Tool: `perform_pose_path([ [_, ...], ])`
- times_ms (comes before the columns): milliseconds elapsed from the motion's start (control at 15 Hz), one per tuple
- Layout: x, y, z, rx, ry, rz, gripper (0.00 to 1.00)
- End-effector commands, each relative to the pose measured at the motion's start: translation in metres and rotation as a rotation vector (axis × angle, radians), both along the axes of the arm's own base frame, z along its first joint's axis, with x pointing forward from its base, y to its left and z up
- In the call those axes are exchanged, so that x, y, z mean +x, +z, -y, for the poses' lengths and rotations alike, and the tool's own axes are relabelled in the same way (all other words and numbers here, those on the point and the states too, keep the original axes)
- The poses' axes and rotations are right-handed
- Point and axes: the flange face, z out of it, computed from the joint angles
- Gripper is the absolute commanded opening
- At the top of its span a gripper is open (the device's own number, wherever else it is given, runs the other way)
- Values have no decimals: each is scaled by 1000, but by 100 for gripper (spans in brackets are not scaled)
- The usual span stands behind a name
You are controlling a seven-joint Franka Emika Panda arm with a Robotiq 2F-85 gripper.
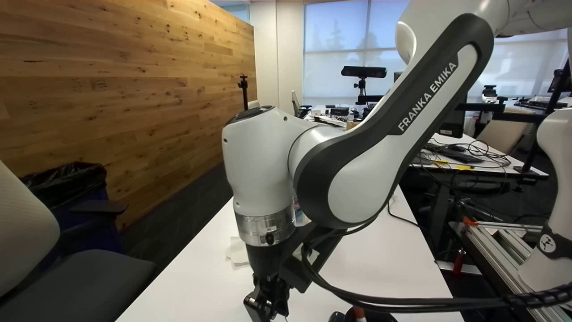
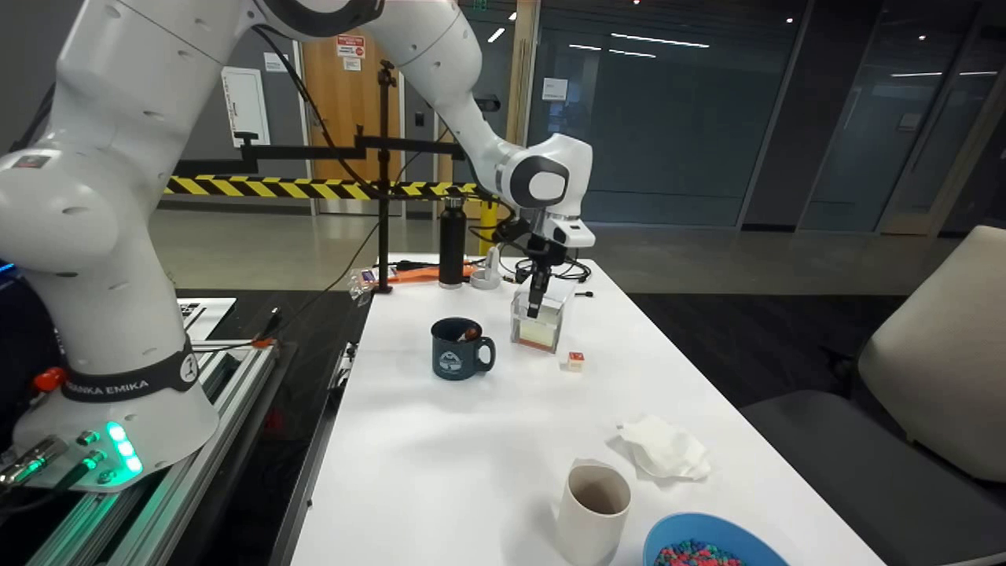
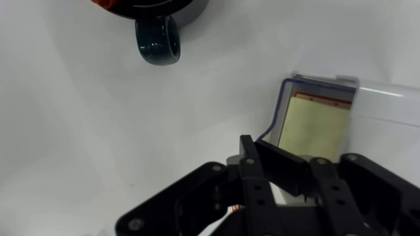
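Room first, sweeping left to right: in an exterior view, knotty plank wall (image 1: pixel 125 80) on the left, then pale windows (image 1: pixel 335 40). Also in an exterior view: white robot base (image 2: pixel 163 428) with glowing green lights (image 2: pixel 124 448), wooden door (image 2: pixel 346 118) behind a black-and-yellow striped barrier (image 2: pixel 275 187), dark glass wall (image 2: pixel 652 141), grey-seated chair (image 2: pixel 833 440) way over on the right. Long white bench (image 2: pixel 440 448) running down the middle, smooth, flat, kinda bright.

Now the stuff on top, same direction. Matte black bottle (image 2: pixel 452 248), plain cylinder, at the far end. Dark glossy mug (image 2: pixel 452 346), ceramic-looking, rounded handle (image 2: pixel 491 354) on the right side. Next along, clear hard-plastic box (image 2: pixel 516 326), square-cornered and see-through, with pale yellow paper-looking sheets (image 3: pixel 311 131) inside. End effector (image 2: pixel 534 308) right at that box, pretty much fully closed, fingertips (image 3: pixel 246 144) together next to the purple-edged rim (image 3: pixel 280 98) in the wrist view; honestly can't tell about any pinch on that thin plastic edge. Just beside the box, tiny white cube (image 2: pixel 576 362) with red markings on top. Off-white straight-sided cup (image 2: pixel 585 534) up close, dull finish, with a soft shadow (image 2: pixel 530 527) to its left. Then crumpled tissue (image 2: pixel 664 448), soft and wrinkly, and round blue bowl (image 2: pixel 707 525) holding a bunch of small red and blue bits (image 2: pixel 695 554).
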Motion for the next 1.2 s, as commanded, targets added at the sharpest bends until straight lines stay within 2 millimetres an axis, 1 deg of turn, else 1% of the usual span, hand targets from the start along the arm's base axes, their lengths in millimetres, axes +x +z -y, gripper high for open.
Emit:
perform_pose_path([
  [0,7,-4,3,-11,20,13,1],
  [1133,5,-11,18,-23,5,3,1],
])
